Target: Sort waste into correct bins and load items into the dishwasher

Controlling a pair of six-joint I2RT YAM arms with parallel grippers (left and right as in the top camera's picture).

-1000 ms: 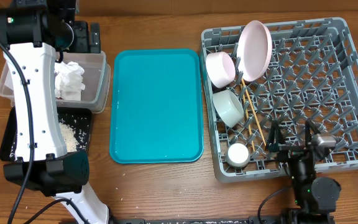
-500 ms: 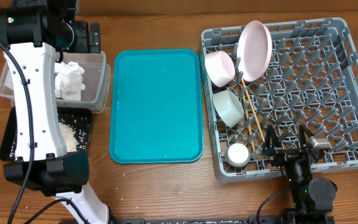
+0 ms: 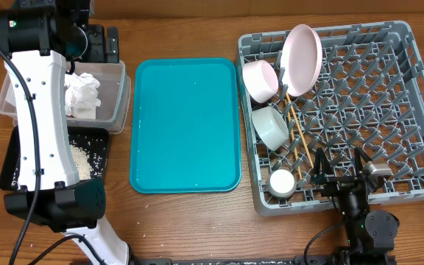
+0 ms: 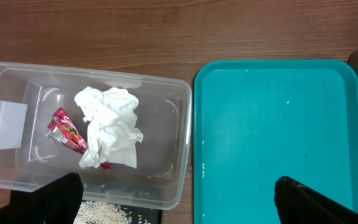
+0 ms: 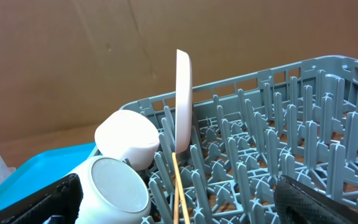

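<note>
clear tub holding crumpled napkin and red wrapper, print unreadable. rice lying in black tray. dish rack carrying plate, pink bowl, grey bowl, cup, chopsticks. left hand hanging wide above tub, empty; right hand gaping wide at rack's near edge, empty.

Napkin and red wrapper lie in clear tub (rice in black tray); plate upright in rack
</note>
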